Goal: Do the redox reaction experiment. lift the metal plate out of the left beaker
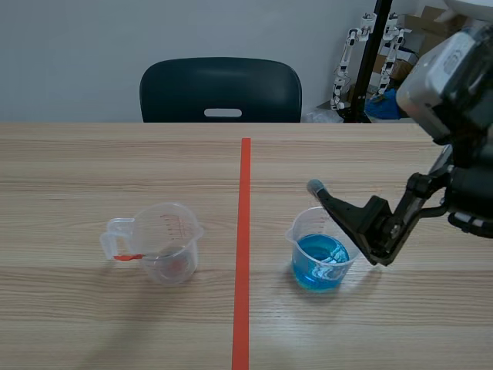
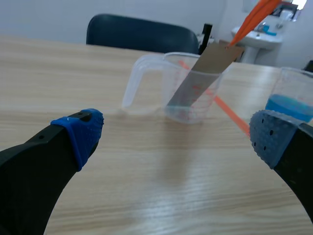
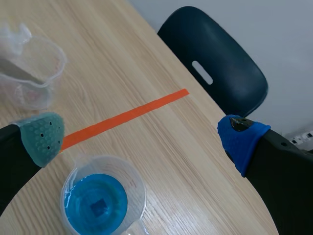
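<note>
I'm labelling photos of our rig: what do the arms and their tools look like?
The left tool has two thick black fingers tipped with blue dotted pads. The right tool is built alike, but has one grey-green pad and one blue pad. The right arm is black, with a pale grey housing above.
</note>
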Action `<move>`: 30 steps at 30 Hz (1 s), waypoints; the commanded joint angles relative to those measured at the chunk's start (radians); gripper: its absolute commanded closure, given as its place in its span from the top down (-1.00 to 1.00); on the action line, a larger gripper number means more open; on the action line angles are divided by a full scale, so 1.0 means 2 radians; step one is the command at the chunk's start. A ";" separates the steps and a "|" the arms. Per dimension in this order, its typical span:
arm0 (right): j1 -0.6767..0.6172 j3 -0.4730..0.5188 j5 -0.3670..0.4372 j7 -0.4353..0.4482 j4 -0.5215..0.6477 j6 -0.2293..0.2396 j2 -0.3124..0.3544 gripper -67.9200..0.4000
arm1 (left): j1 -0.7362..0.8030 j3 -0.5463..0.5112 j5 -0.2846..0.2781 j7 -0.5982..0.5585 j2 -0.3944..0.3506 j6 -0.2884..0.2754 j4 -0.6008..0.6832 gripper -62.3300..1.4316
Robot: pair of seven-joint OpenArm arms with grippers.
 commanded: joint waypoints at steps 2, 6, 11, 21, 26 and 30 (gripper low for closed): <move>0.031 -0.025 -0.020 0.022 -0.008 0.007 0.005 1.00 | -0.007 0.004 0.027 -0.028 -0.002 0.006 -0.006 1.00; 0.066 -0.072 -0.060 0.048 -0.026 0.012 0.005 1.00 | -0.023 0.004 0.028 -0.029 -0.002 0.025 -0.028 1.00; 0.113 -0.130 -0.083 0.075 -0.046 0.014 0.005 1.00 | -0.046 0.004 0.029 -0.041 -0.002 0.031 -0.058 1.00; 0.212 -0.232 -0.116 0.101 -0.117 0.020 -0.028 1.00 | -0.069 0.004 0.028 -0.041 -0.016 0.029 -0.085 1.00; 0.253 -0.278 -0.137 0.132 -0.165 0.023 -0.057 1.00 | -0.078 0.004 0.029 -0.041 -0.018 0.029 -0.086 1.00; 0.281 -0.314 -0.157 0.153 -0.197 0.024 -0.082 1.00 | -0.082 0.004 0.028 -0.041 -0.019 0.029 -0.086 1.00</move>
